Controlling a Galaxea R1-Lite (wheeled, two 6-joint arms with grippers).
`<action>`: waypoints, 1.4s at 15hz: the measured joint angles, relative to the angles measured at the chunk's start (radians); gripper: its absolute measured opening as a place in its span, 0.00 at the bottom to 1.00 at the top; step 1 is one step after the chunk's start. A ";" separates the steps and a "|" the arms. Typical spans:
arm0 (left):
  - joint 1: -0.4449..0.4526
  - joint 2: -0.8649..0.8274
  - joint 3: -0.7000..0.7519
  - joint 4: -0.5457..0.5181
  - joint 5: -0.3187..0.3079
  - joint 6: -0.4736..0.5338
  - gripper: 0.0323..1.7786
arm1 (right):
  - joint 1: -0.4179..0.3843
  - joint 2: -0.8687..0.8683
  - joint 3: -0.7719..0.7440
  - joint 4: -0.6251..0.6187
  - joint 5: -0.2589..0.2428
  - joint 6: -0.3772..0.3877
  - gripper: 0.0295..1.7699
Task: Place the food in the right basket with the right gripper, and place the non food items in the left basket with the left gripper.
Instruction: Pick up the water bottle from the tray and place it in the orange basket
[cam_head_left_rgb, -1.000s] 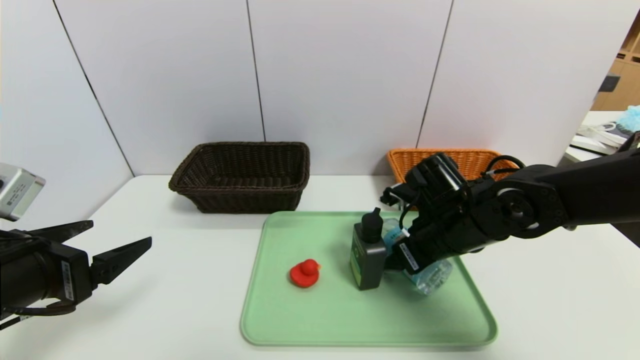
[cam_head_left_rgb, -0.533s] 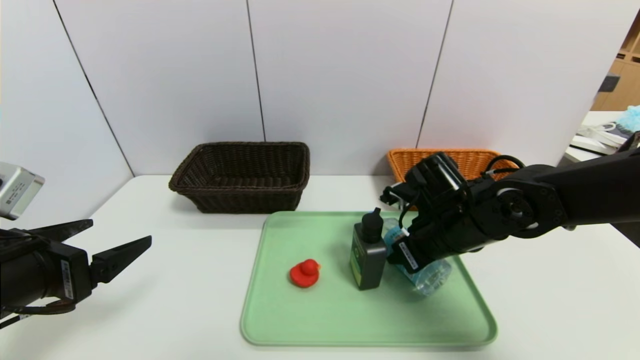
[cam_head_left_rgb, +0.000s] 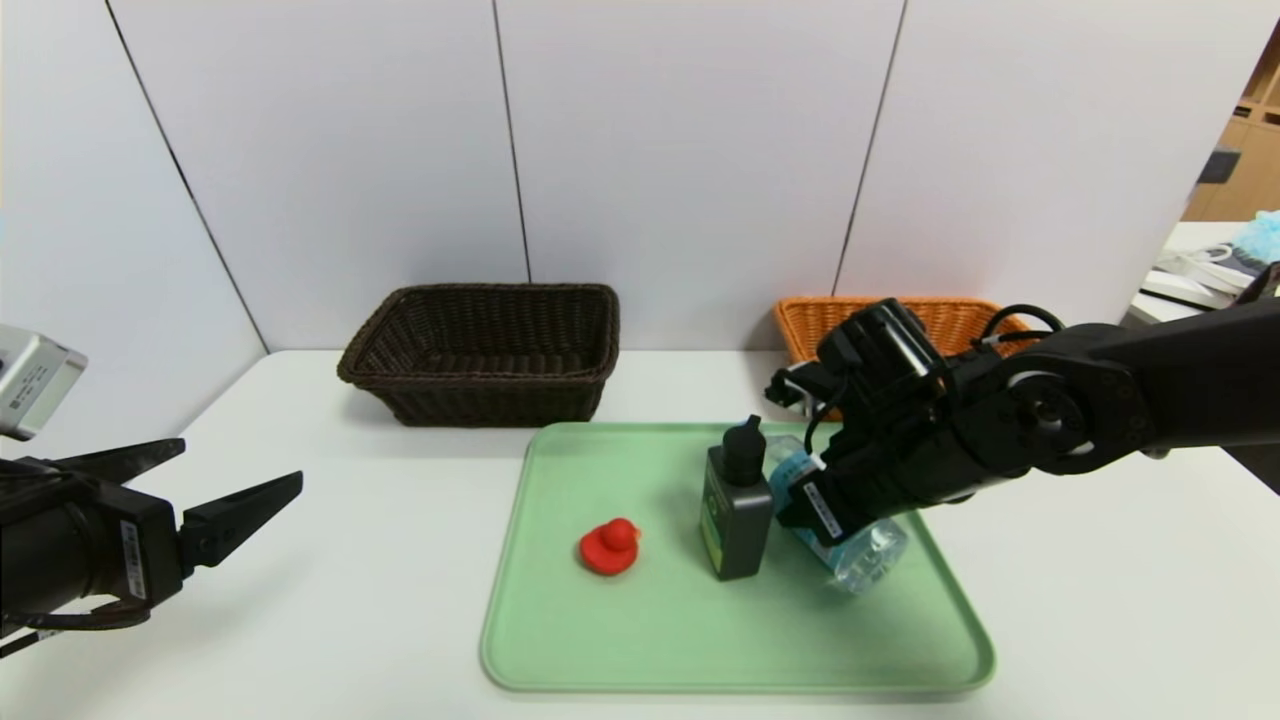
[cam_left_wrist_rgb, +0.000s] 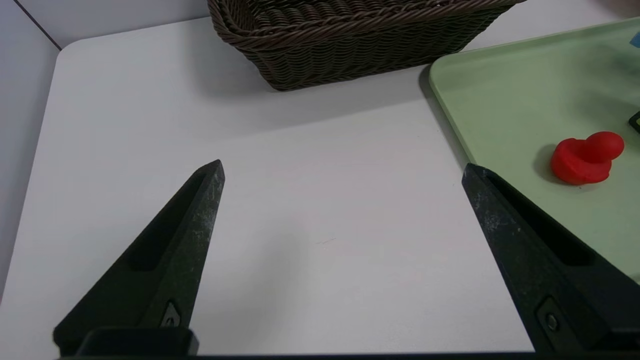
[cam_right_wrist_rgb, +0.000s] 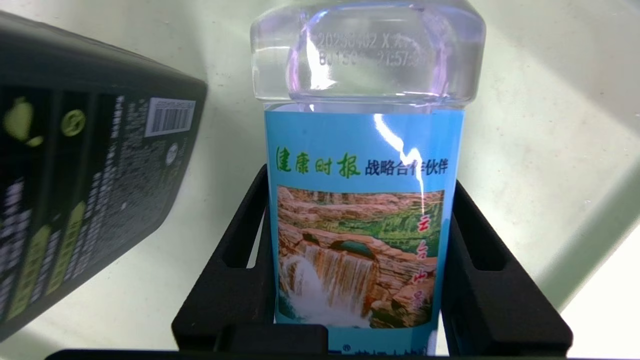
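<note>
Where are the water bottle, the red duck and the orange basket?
water bottle (cam_right_wrist_rgb: 357, 220), right wrist view, on its blue label.
red duck (cam_head_left_rgb: 608, 547), head view, on its body.
orange basket (cam_head_left_rgb: 800, 320), head view, on its woven front wall.

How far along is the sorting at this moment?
Nothing is sorted: the brown basket looks empty. The right end effector is clamped on the water bottle, still on the green tray. The red duck and black bottle wait; the left end effector idles open.
</note>
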 joint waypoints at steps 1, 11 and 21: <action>0.000 0.000 -0.001 0.000 0.001 0.000 0.95 | 0.000 -0.007 0.000 0.003 0.000 0.000 0.47; 0.000 -0.009 0.001 0.000 0.001 0.000 0.95 | 0.002 -0.065 0.016 -0.002 0.006 0.003 0.47; 0.000 -0.011 0.004 0.001 0.002 0.000 0.95 | 0.012 -0.187 -0.191 0.010 0.008 0.080 0.47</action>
